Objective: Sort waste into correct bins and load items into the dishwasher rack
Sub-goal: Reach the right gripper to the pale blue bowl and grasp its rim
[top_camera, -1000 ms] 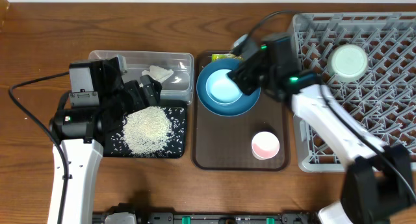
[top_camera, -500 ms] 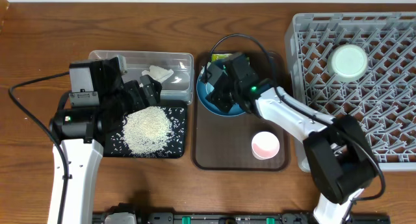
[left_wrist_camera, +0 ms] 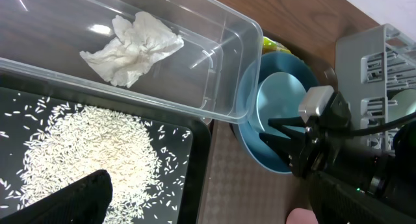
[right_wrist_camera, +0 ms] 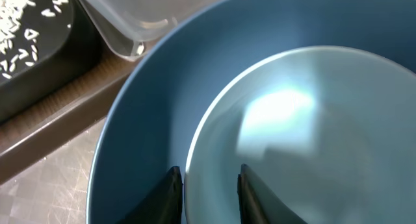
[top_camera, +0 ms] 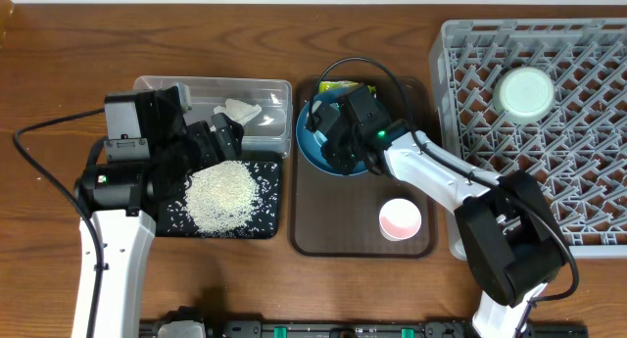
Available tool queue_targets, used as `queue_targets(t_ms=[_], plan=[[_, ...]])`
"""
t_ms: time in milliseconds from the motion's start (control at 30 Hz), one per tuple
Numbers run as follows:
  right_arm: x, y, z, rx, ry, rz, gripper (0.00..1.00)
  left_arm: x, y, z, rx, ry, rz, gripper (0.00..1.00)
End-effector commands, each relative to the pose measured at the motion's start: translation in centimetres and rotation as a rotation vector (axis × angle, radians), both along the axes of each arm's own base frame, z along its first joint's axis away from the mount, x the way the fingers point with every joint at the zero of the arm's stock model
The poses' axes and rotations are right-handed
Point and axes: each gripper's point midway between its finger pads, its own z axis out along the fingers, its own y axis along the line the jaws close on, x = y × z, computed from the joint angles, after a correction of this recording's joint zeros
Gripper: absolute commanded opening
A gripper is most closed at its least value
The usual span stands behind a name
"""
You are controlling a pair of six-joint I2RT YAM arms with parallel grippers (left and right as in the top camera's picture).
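My right gripper [right_wrist_camera: 208, 172] stands open astride the near rim of the light-blue bowl [right_wrist_camera: 305, 120]. One finger is outside the rim, the other inside, with a gap still showing. The bowl sits in the blue plate [right_wrist_camera: 143, 133] on the brown tray [top_camera: 333, 230]. A yellow-green wrapper [top_camera: 338, 85] peeks out behind the plate. My left gripper [top_camera: 211, 142] hangs wide open over the rice [top_camera: 221, 196] in the black tray [top_camera: 269, 225]. The tissue [left_wrist_camera: 133, 45] lies in the clear tub [left_wrist_camera: 221, 62]. The pink cup [top_camera: 400, 219] stands on the brown tray. The mint bowl [top_camera: 526, 91] is in the rack [top_camera: 588, 211].
The tub and black tray sit one behind the other directly left of the brown tray. The rack fills the right side, its left edge close to the brown tray. My right arm [top_camera: 431, 171] stretches across the tray just above the pink cup.
The right arm swung left and down onto the bowl, and its jaws narrowed around the rim. The left arm, rice and tissue have not moved.
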Motion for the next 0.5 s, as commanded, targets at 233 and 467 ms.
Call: queue_targets(t_ms=[233, 467], plan=[[-0.3, 0.11, -0.66, -0.016, 0.007, 0.008, 0.18, 0.2, -0.12, 0.31, -0.006, -0.007, -0.007, 0.98], [-0.25, 0.14, -0.48, -0.012, 0.005, 0.003, 0.01, 0.2, -0.12, 0.31, -0.006, -0.007, -0.007, 0.98]])
